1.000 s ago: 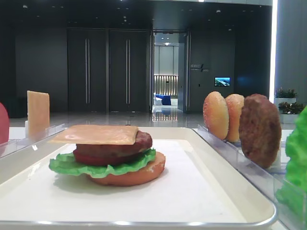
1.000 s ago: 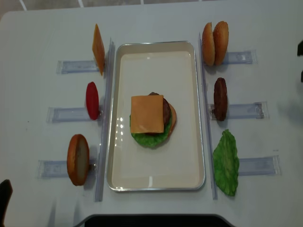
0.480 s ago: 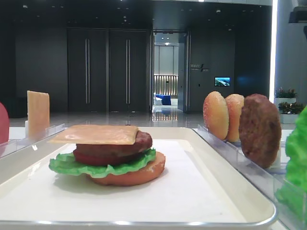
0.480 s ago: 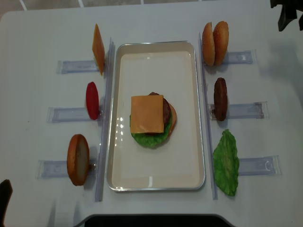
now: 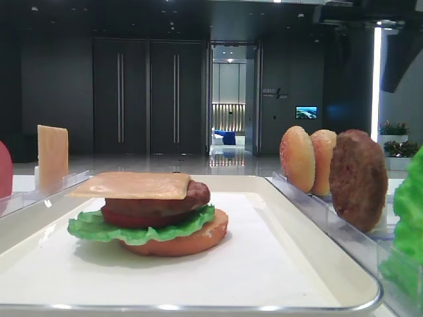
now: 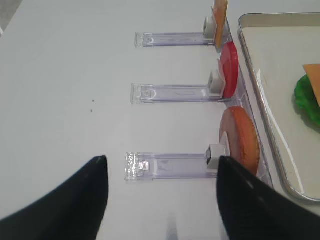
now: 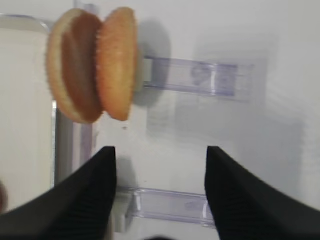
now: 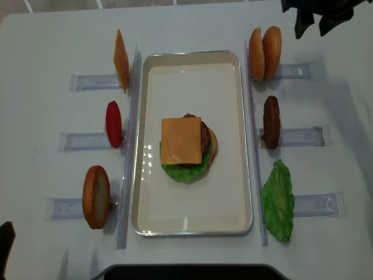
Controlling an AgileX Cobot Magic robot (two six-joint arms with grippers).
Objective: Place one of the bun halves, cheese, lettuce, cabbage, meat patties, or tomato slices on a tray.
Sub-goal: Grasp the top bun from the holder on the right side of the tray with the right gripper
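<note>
On the white tray (image 8: pixel 192 224) lies a stack of bun, lettuce, tomato and patty, topped by a cheese slice (image 8: pixel 181 140). Two bun halves (image 8: pixel 265 52) stand in a rack at the back right. My right gripper (image 8: pixel 313 30) hovers open just right of them, and in its wrist view it (image 7: pixel 160 150) is empty, with the buns (image 7: pixel 95 70) ahead to the left. A meat patty (image 8: pixel 271 121) and a lettuce leaf (image 8: pixel 278 201) stand nearer on the right. My left gripper (image 6: pixel 161 160) is open over the table beside a bun half (image 6: pixel 242 140). Cabbage is out of view.
Clear plastic racks (image 8: pixel 300 137) flank the tray on both sides. The left racks hold a cheese slice (image 8: pixel 120 60), a tomato slice (image 8: pixel 113 123) and a bun half (image 8: pixel 96 196). A dark edge (image 8: pixel 186 271) runs along the table's front.
The right arm has come into the overhead view from the top right and moved left toward the two bun halves. The food and the left gripper have not moved.
</note>
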